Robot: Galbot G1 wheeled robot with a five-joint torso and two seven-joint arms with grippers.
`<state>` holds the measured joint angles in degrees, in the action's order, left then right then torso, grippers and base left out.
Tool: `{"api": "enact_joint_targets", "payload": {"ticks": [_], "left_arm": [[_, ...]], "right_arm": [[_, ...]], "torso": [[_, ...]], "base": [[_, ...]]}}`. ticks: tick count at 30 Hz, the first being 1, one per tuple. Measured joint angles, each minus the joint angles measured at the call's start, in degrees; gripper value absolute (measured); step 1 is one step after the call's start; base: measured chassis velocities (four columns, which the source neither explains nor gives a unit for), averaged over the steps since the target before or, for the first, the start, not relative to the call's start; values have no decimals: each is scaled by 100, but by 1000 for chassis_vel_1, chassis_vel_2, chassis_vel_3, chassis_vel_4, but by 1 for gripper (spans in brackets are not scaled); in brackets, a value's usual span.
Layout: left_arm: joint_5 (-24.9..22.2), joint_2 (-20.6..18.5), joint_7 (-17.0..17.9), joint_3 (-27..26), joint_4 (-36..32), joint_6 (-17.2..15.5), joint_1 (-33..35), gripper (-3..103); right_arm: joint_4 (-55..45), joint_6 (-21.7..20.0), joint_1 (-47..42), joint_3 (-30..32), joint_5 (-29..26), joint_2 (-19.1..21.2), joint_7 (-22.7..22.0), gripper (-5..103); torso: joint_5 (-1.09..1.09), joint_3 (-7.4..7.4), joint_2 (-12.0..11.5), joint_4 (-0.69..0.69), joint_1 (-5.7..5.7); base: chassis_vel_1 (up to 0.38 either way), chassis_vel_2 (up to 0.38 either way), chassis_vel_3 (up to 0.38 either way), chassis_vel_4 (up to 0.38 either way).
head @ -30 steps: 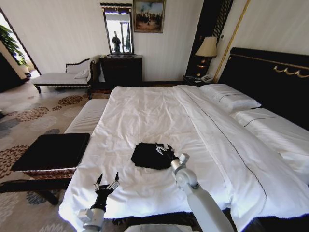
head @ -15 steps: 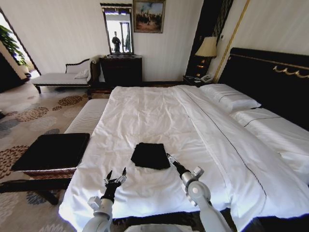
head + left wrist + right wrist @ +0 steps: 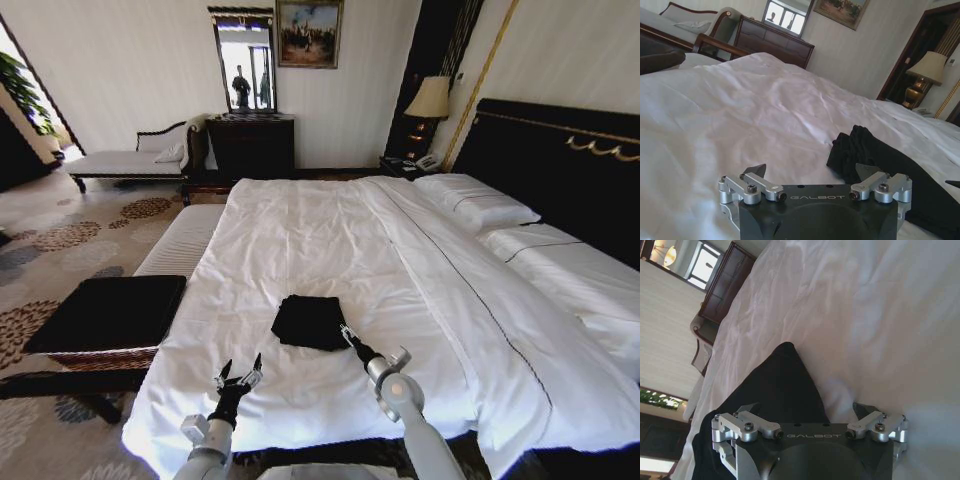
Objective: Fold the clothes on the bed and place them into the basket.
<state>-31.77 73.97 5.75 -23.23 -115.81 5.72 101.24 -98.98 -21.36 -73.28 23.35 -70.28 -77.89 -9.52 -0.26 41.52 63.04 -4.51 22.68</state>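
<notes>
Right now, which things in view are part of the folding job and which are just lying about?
Job: folded black T-shirt, bed, basket, left tool, right tool.
Lying about: chaise longue, striped bench, lamp, dresser.

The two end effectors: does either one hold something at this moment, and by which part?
Nothing is held. The right end effector is open at the near edge of the folded black T-shirt; the left end effector is open over the white duvet.
</notes>
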Motion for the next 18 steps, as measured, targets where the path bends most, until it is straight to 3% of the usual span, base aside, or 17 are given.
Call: {"api": "enact_joint_targets", "payload": {"ticks": [3, 6, 7, 12, 18], "left_arm": [[-37, -58, -2, -3, 3, -64, -36, 100], [-161, -206, -28, -3, 32, -166, -126, 100], [-161, -206, -28, -3, 32, -166, -126, 100], [-379, -500, -40, 6, 107, -292, -320, 100], [-446, -642, -38, 18, 130, -361, -439, 100]], "right_arm": [[102, -276, 128, -70, -133, 241, 263, 100], [273, -879, 380, -192, -456, 684, 683, 100], [273, -879, 380, -192, -456, 684, 683, 100], [906, -1693, 1034, -404, -598, 1232, 1193, 100], [1609, -2129, 1612, -603, -353, 1704, 1965, 100]], "torso": [[0, 0, 0, 0, 0], [0, 0, -1, 0, 0], [0, 0, -1, 0, 0], [1, 0, -2, 1, 0], [-1, 1, -1, 0, 1]], "base": [[0, 0, 0, 0], [0, 0, 0, 0], [0, 0, 0, 0], [0, 0, 0, 0], [0, 0, 0, 0]]}}
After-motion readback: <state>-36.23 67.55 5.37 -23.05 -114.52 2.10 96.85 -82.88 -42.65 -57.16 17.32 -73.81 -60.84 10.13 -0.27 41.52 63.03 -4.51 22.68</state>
